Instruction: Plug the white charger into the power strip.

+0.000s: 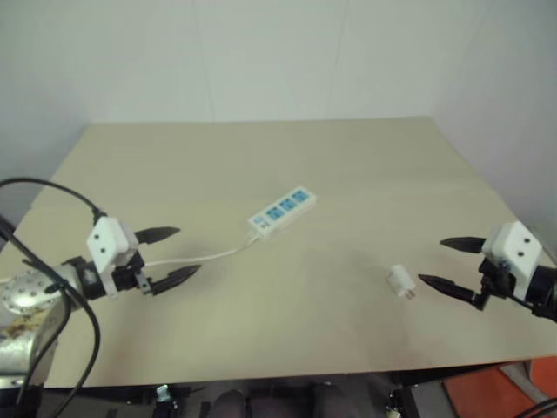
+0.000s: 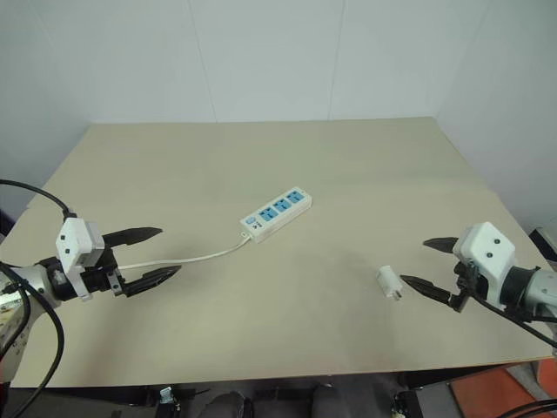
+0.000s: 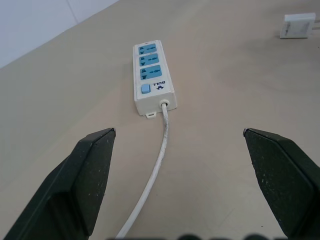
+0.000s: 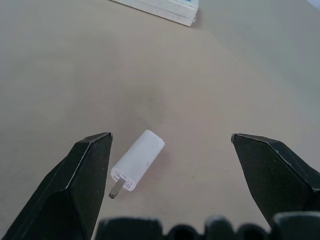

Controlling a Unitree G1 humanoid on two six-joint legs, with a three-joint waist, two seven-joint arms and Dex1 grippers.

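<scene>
The power strip (image 1: 281,212) lies flat near the middle of the tan table (image 1: 365,165), its three blue sockets facing up and its thin white cable (image 1: 209,257) trailing toward the left. My left gripper (image 1: 174,255) hovers open over that cable, pointing at the strip (image 3: 152,75). The white charger (image 1: 400,280) lies on its side at the right, prongs toward my right gripper (image 1: 444,263). That gripper is open and empty, a short way from the charger (image 4: 137,160), which sits ahead of its fingers (image 4: 87,180).
A pale wall rises behind the table's far edge. The table's right edge runs close past my right arm, with an orange patch of floor (image 1: 487,392) below it. A black cable (image 1: 52,196) loops over my left arm.
</scene>
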